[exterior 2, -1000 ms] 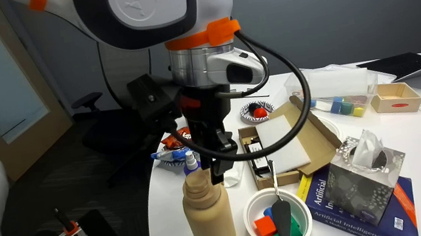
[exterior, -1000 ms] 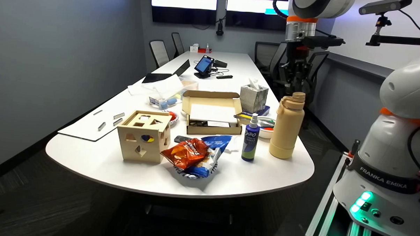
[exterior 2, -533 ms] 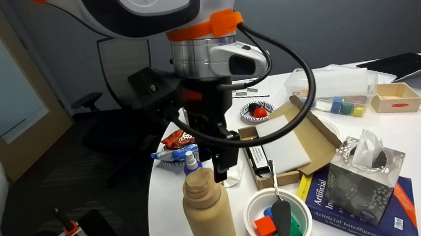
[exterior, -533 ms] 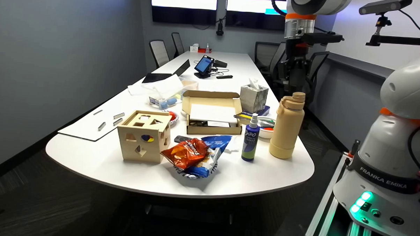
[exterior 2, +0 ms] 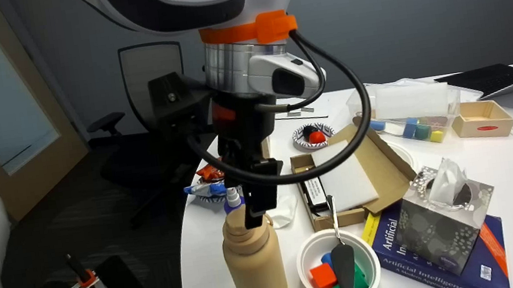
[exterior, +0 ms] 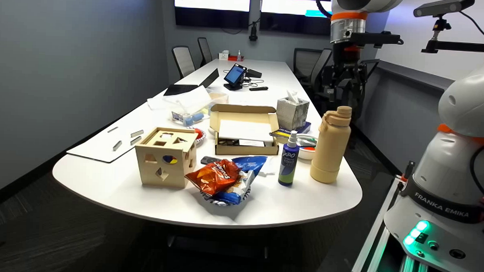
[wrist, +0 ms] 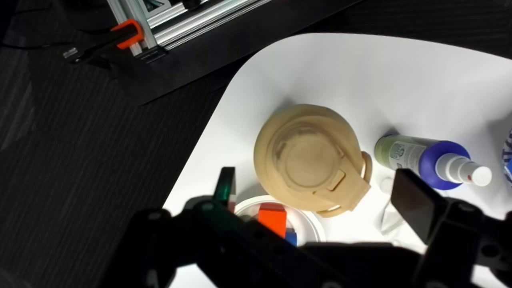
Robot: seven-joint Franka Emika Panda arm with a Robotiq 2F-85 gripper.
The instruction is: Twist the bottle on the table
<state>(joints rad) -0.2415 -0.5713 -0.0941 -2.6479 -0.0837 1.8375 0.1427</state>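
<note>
The tall tan bottle [exterior: 330,151] stands upright near the rounded end of the white table [exterior: 287,212]. Its cap is on, and a strap loop shows beside it. Directly over the bottle [exterior 2: 257,274], my gripper [exterior 2: 257,214] points down from the arm. From the wrist, I look onto the top of the bottle [wrist: 308,156]; my gripper [wrist: 315,176] is spread wide, with dark fingers [wrist: 416,204] on either side of the picture. The fingers appear above the cap and hold nothing. Exact height over the cap is hard to judge.
Close to the bottle are a purple spray bottle [wrist: 444,162] and a white bowl [exterior 2: 377,267] with blocks and a spatula. A tissue box [exterior 2: 443,223] sits on a blue book [exterior 2: 495,251]. Further off are an opened cardboard box [exterior: 245,150], snack bags [exterior: 214,177] and a wooden shape cube [exterior: 164,161].
My gripper's fingers have spread apart. The arm has risen a little and the wrist has shifted slightly. The bottle has stayed in place.
</note>
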